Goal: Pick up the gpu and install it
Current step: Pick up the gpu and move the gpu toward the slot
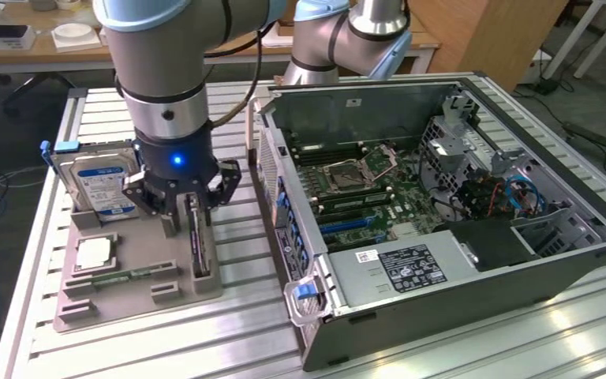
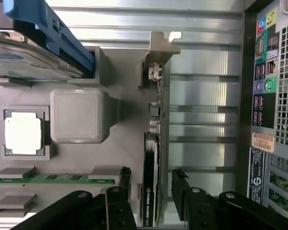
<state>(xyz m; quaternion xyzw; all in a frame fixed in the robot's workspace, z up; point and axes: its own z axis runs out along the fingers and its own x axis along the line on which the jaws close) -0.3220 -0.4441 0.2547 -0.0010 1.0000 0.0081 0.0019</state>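
The gpu (image 1: pixel 199 246) is a thin dark card standing on its edge in a slot of the grey holder tray (image 1: pixel 103 304). In the wrist view the gpu (image 2: pixel 152 143) shows its pale metal bracket (image 2: pixel 161 48) at the far end. My gripper (image 1: pixel 190 209) hangs right over the card's end away from the bracket. Seen from the wrist, the gripper (image 2: pixel 152 176) is open, with one black finger on each side of the card and a small gap to each. Nothing is held.
The same tray holds a silver hard drive (image 1: pixel 98 181) with a blue label, a CPU (image 1: pixel 95 253) and a green memory stick (image 1: pixel 124 276). An open computer case (image 1: pixel 461 276) lies to the exterior view's right, its motherboard (image 1: pixel 372 193) exposed. Everything rests on a slatted metal table (image 1: pixel 240 332).
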